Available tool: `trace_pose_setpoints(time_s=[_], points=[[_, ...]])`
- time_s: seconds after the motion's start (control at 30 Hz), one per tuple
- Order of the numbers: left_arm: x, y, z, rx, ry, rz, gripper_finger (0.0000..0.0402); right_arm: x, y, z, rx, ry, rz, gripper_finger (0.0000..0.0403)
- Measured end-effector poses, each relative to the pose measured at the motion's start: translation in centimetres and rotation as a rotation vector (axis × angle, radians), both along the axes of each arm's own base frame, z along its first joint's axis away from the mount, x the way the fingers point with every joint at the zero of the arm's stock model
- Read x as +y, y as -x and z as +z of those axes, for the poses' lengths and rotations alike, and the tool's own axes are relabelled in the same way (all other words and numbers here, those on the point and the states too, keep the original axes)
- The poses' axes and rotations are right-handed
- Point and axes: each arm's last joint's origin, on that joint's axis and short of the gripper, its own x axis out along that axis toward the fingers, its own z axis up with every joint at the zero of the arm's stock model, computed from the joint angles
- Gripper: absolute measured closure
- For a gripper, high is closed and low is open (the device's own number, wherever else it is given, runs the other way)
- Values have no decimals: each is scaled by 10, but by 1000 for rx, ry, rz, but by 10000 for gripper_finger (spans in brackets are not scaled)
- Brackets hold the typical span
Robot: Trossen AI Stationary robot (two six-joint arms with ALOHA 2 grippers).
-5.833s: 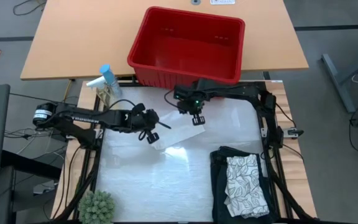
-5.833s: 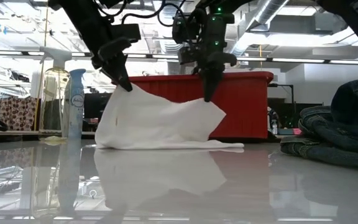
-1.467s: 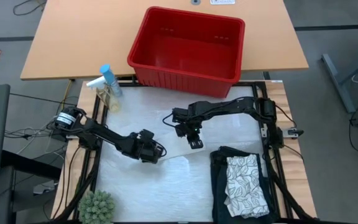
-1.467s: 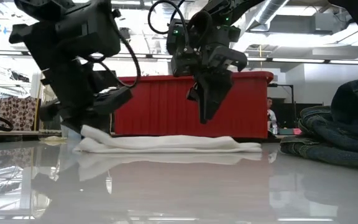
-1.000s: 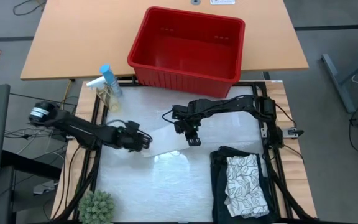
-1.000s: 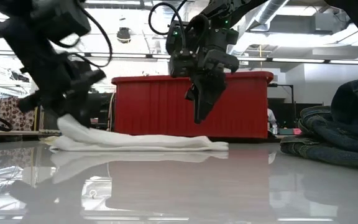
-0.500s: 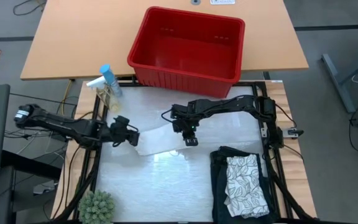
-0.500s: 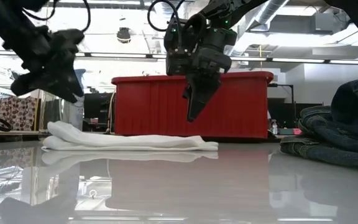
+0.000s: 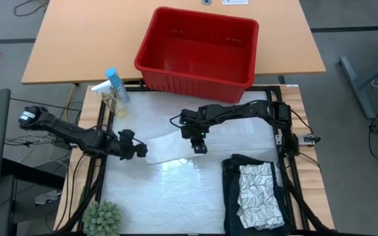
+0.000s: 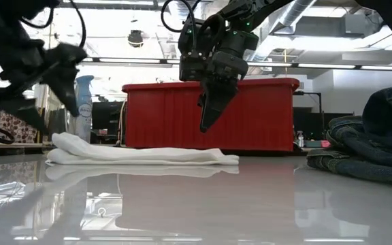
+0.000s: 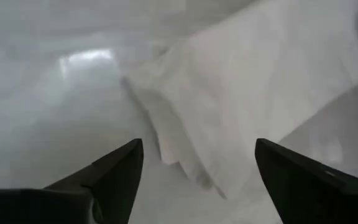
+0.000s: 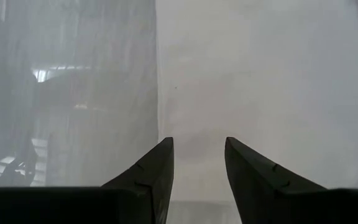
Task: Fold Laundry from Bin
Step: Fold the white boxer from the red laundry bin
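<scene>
The small white cloth [image 9: 169,148] lay folded flat on the counter [image 9: 176,196], near its centre, a low strip in the low view [image 10: 141,156]. The left gripper [image 9: 138,150] stood just off the cloth's 9 o'clock end, raised above the counter, its fingers [image 11: 114,171] spread wide with nothing between them; the left wrist view showed the cloth's folded edge [image 11: 247,106] lying clear ahead of them. The right gripper [image 9: 200,145] hung over the cloth's 3 o'clock end, pointing down. Its fingers [image 12: 151,171] stood a narrow gap apart, empty, with white cloth [image 12: 229,74] beneath them. In the low view it hovered above the cloth without touching [image 10: 206,119].

The red bin [image 9: 241,75] sat at 12 o'clock, beyond the counter's far edge, with no cloth visible inside. The dark garment [image 9: 231,196] lay at 4 o'clock, the leaf-patterned cloth [image 9: 260,195] resting on top of it. Two spray bottles [image 9: 112,88] stood at 10 o'clock, a small green plant [image 9: 102,219] at 7 o'clock.
</scene>
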Motion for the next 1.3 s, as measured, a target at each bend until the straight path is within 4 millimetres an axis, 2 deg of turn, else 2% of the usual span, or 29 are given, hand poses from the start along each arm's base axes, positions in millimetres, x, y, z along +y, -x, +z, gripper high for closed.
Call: trace_pose_setpoints(time_s=[0.13,0.27,0.6,0.87,1.13,1.3], points=[[-5,2,-5,13,70,132,92,0,0,0,-1,0,0,231],[-6,0,-8,-17,57,235,90,0,0,0,-3,0,0,232],[-9,-9,-40,-113,97,302,90,-1,0,0,-2,-1,-3,232],[-12,-18,-51,-110,99,314,92,-1,0,0,-3,-1,-3,232],[-15,-29,-61,-128,83,323,117,-1,0,0,-6,-1,-2,232],[-14,-28,-65,-125,89,363,161,1,-1,1,-13,-2,-3,242]])
